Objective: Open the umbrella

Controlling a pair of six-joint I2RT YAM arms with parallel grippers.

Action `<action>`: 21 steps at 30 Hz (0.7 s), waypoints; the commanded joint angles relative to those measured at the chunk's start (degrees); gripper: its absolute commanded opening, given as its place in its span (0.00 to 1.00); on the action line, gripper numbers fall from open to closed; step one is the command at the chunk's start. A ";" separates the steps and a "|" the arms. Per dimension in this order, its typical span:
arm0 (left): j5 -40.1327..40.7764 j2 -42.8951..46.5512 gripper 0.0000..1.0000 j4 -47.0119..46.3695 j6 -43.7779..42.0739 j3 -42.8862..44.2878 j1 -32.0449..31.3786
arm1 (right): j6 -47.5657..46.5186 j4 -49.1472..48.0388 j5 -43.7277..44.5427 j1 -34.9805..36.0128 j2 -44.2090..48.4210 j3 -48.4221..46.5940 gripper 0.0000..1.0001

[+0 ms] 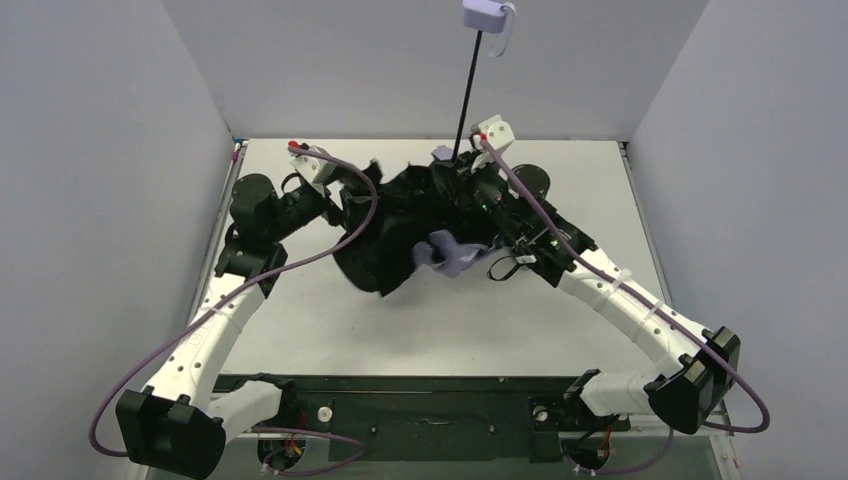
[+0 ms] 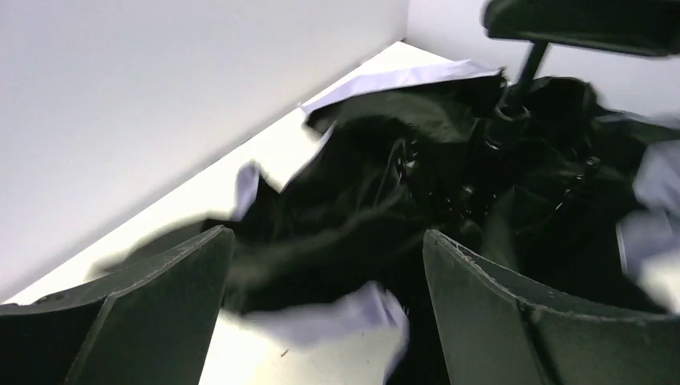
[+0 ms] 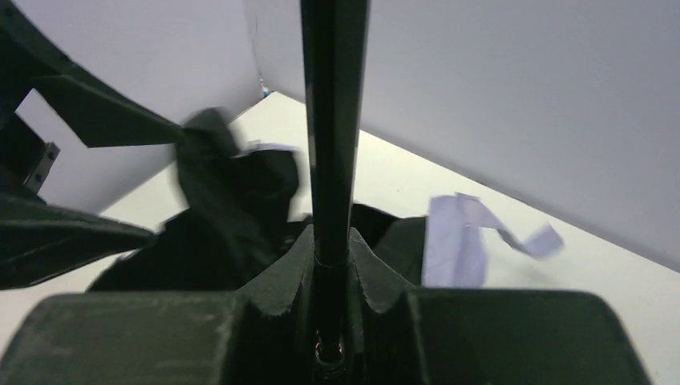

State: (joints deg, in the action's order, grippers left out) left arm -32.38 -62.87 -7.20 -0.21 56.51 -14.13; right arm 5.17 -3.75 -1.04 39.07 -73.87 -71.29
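Right gripper (image 3: 333, 321): clenched on the thin black shaft (image 3: 333, 120), which rises through the notch between its fingers at frame centre.
Left gripper (image 2: 329, 321): released, with its fingers spread wide along the bottom of the frame. Black cloth lies between and beyond them; contact with either finger cannot be told.
Umbrella (image 1: 400, 225): upper centre of the overhead frame, held canopy-down above the tabletop (image 1: 450, 320). The shaft is drawn out and leans slightly, and the handle (image 1: 487, 14) sits at the top edge.
Canopy (image 2: 377, 200): slack and crumpled, mostly black underside with a few lavender folds. It is not spread, and it is blurred in both wrist views.
Progress: judged partial, since the shaft is out but the canopy is not locked open.
Risk, slip: the smooth shaft may slide or twist in the clamp under a push, tipping the tall handle end.
Risk, snag: loose cloth surrounds both grippers, so a closing left gripper may take fabric alone and strain a rib.
Risk, cable: the purple cable (image 1: 300, 262) loops against the canopy edge at centre left and may catch as the cloth spreads.
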 commanded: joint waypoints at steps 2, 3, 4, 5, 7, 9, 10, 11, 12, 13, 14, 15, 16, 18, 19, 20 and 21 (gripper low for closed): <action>-8.00 3.50 0.85 2.18 -7.42 4.47 -1.06 | 3.35 -9.32 2.23 -5.89 1.61 -1.79 0.00; -8.02 3.25 0.84 3.07 -7.74 5.27 -2.39 | 3.60 -9.52 1.71 -5.18 1.44 -2.09 0.00; -7.47 2.96 0.82 3.68 -8.79 5.76 -3.18 | 3.74 -9.87 1.64 -4.41 1.31 -2.05 0.00; -6.04 2.21 0.80 5.05 -9.78 6.82 -5.34 | 3.65 -10.73 0.24 -2.72 1.33 -1.58 0.00; -3.14 0.80 0.72 6.78 -13.59 8.48 -9.18 | 3.29 -11.93 -0.04 -0.89 1.44 -0.59 0.00; -1.74 -0.65 0.60 7.05 -17.28 9.75 -12.19 | 3.41 -12.25 0.61 -0.05 1.55 0.05 0.00; -1.60 -1.61 0.55 6.92 -17.46 10.46 -12.83 | 3.37 -12.49 0.73 0.19 1.67 0.25 0.00; -1.60 -2.20 0.54 6.75 -17.81 10.81 -13.86 | 3.47 -12.54 0.83 0.21 1.85 0.49 0.00; -1.75 -3.34 0.54 6.87 -18.21 11.76 -14.32 | 3.56 -12.67 1.68 0.28 1.91 0.47 0.00; -2.17 -4.03 0.56 6.99 -19.67 12.34 -15.33 | 3.72 -12.72 2.34 0.25 1.98 0.52 0.00; -2.38 -5.25 0.57 9.08 -20.72 13.33 -16.39 | 4.06 -12.76 2.57 0.38 1.97 0.48 0.00; -2.44 -5.77 0.57 10.03 -23.26 13.78 -17.00 | 4.19 -12.86 2.72 0.47 2.10 0.48 0.00; -2.30 -6.74 0.58 11.38 -24.40 14.37 -18.17 | 4.49 -13.06 2.97 0.70 2.17 0.59 0.00; -1.82 -8.09 0.57 12.34 -26.24 14.36 -19.21 | 5.09 -13.49 3.17 1.00 2.15 0.50 0.00; -1.81 -8.47 0.55 12.99 -26.77 14.09 -19.46 | 5.42 -13.62 3.25 1.09 2.26 0.47 0.00; -1.88 -9.35 0.53 13.48 -27.21 13.95 -19.89 | 5.53 -14.04 3.37 1.16 2.29 0.32 0.00; -1.89 -9.62 0.50 14.53 -28.49 13.46 -20.19 | 5.83 -14.24 3.43 1.17 2.36 0.25 0.00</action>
State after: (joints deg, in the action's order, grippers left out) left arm -34.68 -71.09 3.44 -23.14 68.25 -32.99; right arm 8.88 -9.52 0.93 39.83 -73.87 -70.22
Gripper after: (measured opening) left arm 0.540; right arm 0.087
